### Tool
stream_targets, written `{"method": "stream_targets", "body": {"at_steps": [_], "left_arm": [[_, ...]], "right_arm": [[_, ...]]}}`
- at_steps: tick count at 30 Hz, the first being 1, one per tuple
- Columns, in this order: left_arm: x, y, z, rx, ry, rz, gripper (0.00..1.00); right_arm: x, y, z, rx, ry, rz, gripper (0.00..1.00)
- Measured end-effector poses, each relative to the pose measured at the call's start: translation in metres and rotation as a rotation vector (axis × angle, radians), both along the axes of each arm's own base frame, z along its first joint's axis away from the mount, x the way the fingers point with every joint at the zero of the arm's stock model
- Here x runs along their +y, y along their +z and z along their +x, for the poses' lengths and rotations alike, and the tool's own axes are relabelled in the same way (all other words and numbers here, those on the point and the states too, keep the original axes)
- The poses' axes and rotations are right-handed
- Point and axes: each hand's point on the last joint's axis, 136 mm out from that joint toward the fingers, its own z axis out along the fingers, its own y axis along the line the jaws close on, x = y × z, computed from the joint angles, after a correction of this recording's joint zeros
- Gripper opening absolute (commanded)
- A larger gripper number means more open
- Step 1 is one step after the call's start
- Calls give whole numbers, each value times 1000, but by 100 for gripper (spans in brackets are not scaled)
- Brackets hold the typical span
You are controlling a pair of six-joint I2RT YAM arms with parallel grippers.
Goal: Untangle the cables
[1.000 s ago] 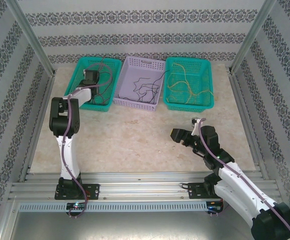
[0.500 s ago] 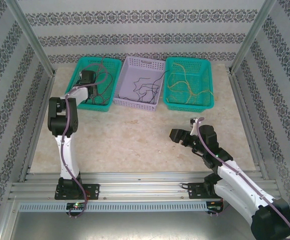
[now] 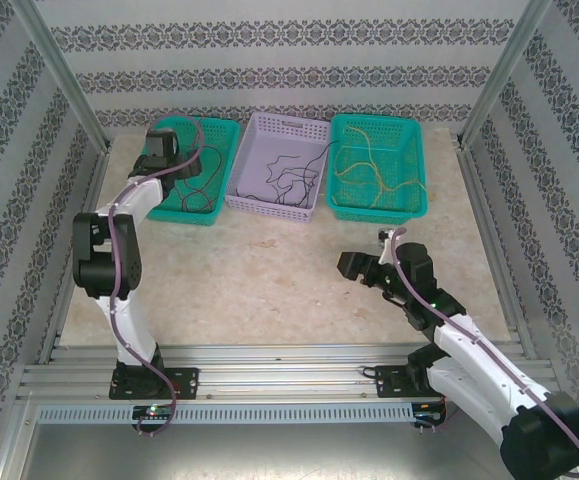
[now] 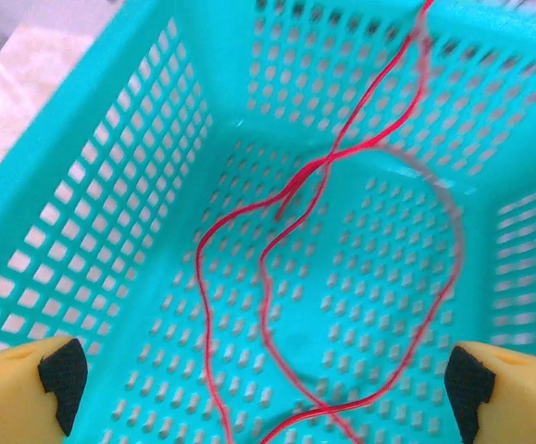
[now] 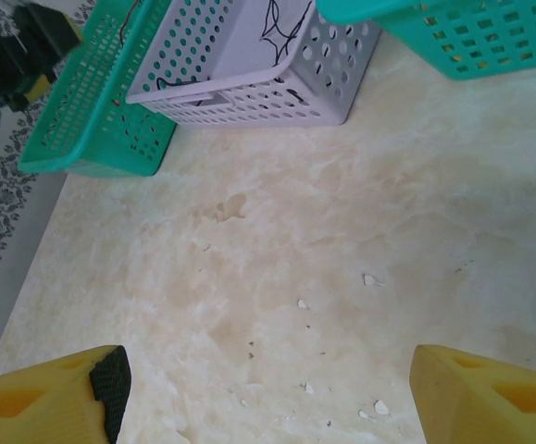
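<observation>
Red cables [image 4: 328, 163] crossed in loops on the floor of the left teal basket [image 4: 110, 185], just below the left fingers [image 4: 258, 379], wide open and empty. Right fingers [image 5: 268, 388] open too, holding nothing, over the table [image 5: 342, 231]. Left fingers lifting away from the crossed strands

Worktop [image 3: 269, 280]: smooth stone-look surface, pale, faint sheen, a few chipped flecks.
Left teal basket [image 4: 110, 185]: perforated plastic, glossy.
Lilac basket [image 3: 279, 130]: perforated plastic, looked matt.
Red cables [image 4: 327, 163]: thin, smooth, shiny sheath.
Frame rails [image 3: 269, 365]: ribbed bare metal, dull.
</observation>
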Motion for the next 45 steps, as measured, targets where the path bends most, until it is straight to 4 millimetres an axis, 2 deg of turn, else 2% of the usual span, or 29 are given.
{"method": "stream_targets", "body": {"at_steps": [3, 4, 5, 8, 11, 15, 20, 23, 26, 29, 31, 35, 37, 39, 43, 45], "left_arm": [[-11, 27, -1, -65, -27, -68, 100], [-14, 35, -3, -84, -36, -89, 100], [-18, 45, -6, -104, -48, -114, 100], [-25, 77, -18, -170, -55, -179, 100], [-28, 105, -44, -237, -43, -233, 100], [-25, 129, -88, -298, 4, -256, 100], [-16, 139, -132, -336, 91, -236, 100], [-9, 127, -153, -301, 133, -216, 100], [-5, 106, -167, -246, 151, -192, 100], [-1, 79, -185, -194, 160, -154, 100], [1, 62, -199, -171, 163, -130, 100], [7, 34, -215, -135, 181, -81, 100], [10, 24, -215, -119, 185, -58, 100], [13, 13, -214, -101, 192, -32, 100], [17, -4, -212, -77, 196, 3, 100], [17, -10, -212, -77, 186, 25, 100]], "right_arm": [[-3, 8, 4, -7, -7, -25, 81], [-4, 11, 5, -9, -12, -35, 95], [-7, 17, 7, -14, -21, -49, 98], [-16, 39, 18, -57, -54, -105, 98], [-32, 62, 30, -104, -106, -164, 98], [-66, 80, 44, -147, -230, -237, 98], [-95, 101, 53, -276, -357, -334, 98], [-110, 106, 63, -393, -408, -440, 98], [-132, 88, 82, -397, -445, -570, 98], [-155, 53, 99, -334, -477, -636, 98], [-165, 24, 102, -295, -483, -661, 98], [-172, -37, 106, -198, -464, -680, 98], [-172, -55, 107, -186, -456, -679, 98], [-172, -59, 110, -202, -459, -673, 98], [-178, -49, 123, -282, -488, -637, 98], [-178, -52, 127, -300, -485, -627, 98]]}}
